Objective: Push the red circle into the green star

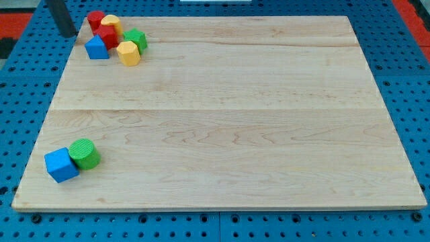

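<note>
The red circle (95, 19) sits at the top left corner of the wooden board (222, 114), in a cluster. The green star (136, 38) lies at the right side of that cluster. Between them are a yellow block and a red block; a yellow hexagon (127, 52) is in front of the green star. A blue triangle (97, 48) is at the cluster's lower left. My tip (66, 33) is just off the board's left edge, to the left of the red circle and apart from it.
A blue cube (61, 165) and a green cylinder (84, 153) touch each other near the board's bottom left corner. The board lies on a blue pegboard (410, 81).
</note>
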Available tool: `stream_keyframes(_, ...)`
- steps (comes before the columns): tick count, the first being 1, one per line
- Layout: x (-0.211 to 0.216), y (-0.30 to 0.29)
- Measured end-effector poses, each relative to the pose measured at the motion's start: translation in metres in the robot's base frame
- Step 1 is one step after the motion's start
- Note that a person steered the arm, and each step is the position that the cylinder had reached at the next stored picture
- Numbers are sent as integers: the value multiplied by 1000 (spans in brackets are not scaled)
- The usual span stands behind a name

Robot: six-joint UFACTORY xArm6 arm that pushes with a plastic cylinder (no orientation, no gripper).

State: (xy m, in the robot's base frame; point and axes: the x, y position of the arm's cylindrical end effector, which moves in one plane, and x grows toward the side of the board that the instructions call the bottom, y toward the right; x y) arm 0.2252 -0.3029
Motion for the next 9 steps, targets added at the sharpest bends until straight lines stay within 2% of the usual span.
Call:
stream_keyframes(1, -33, 1)
stream_keyframes(2, -34, 9)
stream_keyframes(3, -30, 99)
stream_keyframes(4, -11, 123)
stream_keyframes(9, -16, 120)
